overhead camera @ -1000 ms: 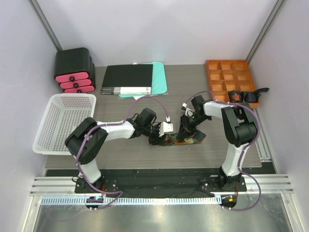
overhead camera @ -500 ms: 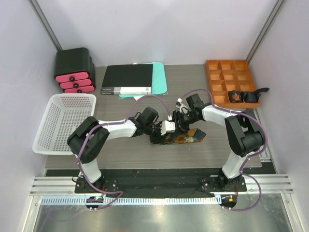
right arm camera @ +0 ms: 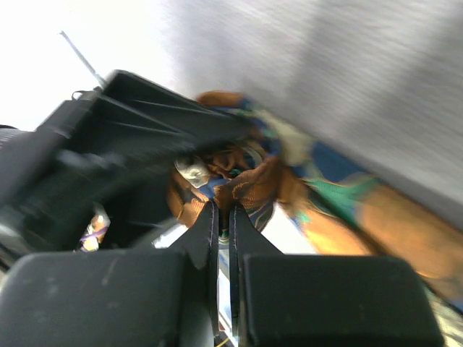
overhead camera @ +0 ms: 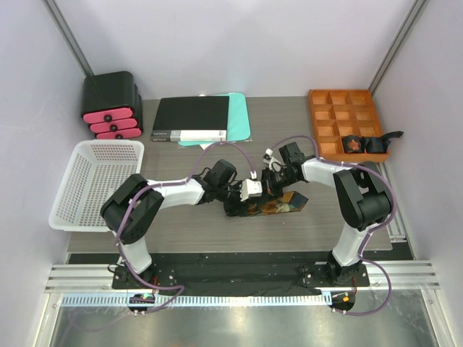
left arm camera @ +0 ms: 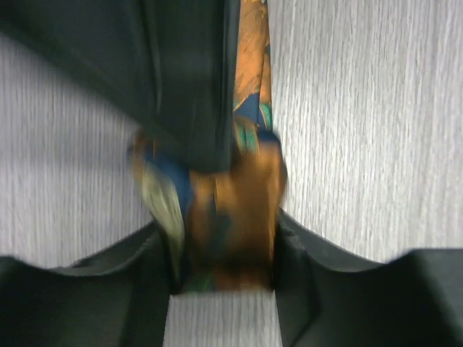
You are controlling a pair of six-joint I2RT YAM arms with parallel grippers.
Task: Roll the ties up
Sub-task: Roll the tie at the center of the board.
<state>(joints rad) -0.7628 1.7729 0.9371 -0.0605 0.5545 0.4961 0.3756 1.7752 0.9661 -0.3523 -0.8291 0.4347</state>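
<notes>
Left gripper [left arm camera: 224, 253]: jaws partly spread and closed around the rolled end of a patterned tie [left arm camera: 235, 210], one finger against each side of the bundle. Right gripper [right arm camera: 223, 213]: jaws pressed together, tips at the edge of the same roll; whether a fold of cloth is caught between them cannot be told. The tie itself is orange-gold, blue and green on dark. It lies mid-table between the two arms, with the roll on the left-arm side and a short flat stretch with the pointed wide end trailing toward the right arm on the wood-grain table [overhead camera: 181, 224]. Orange compartment tray [overhead camera: 340, 119], far right: two dark bundles [overhead camera: 354, 144] sit in its near row, judged to be ties already rolled, one with a strip hanging over the rim. Progress is judged well along: this roll is mostly wound, with the last stretch left to take up and the bundle to stow. White basket [overhead camera: 94, 181], left. Black binder [overhead camera: 192, 116], far side.
</notes>
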